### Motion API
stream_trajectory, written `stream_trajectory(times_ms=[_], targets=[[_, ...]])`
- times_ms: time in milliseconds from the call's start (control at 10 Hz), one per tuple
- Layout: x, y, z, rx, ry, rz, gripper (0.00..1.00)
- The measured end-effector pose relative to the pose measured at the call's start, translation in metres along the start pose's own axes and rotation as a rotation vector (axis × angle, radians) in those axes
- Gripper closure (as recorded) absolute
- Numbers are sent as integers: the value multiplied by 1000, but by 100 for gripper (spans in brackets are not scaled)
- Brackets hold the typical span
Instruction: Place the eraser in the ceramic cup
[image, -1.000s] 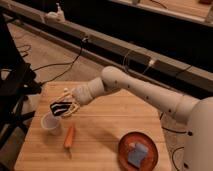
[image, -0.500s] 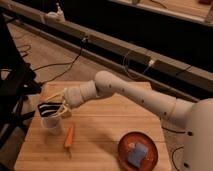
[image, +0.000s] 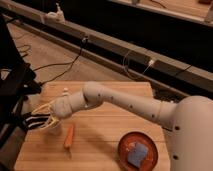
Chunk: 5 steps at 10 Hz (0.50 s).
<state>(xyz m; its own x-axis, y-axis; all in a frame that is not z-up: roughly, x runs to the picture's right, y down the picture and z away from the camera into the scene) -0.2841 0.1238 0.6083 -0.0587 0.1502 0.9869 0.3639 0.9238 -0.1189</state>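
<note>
At nine o'clock on the wooden table (image: 100, 140), the gripper (image: 39, 119) hangs just left of the ceramic cup (image: 54, 129), so a drop would likely land outside. I cannot tell how its fingers sit. Something dark there may be the eraser.

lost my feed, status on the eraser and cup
Hand at table's left edge, just left of ceramic cup. Eraser not discernible. Carrot beside cup, not blocking.

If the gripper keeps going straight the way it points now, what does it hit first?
The gripper sits at the table's left edge, pointing left and slightly down beside the ceramic cup. Straight on, it would likely pass the table edge toward the dark equipment beside it, though depth is unclear.
</note>
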Motion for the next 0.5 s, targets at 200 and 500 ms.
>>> stream_trajectory(times_ms=[200,500], targets=[[2,-4,12,4,-8,-18,100],[5,-13,11,33,2,-36,100]])
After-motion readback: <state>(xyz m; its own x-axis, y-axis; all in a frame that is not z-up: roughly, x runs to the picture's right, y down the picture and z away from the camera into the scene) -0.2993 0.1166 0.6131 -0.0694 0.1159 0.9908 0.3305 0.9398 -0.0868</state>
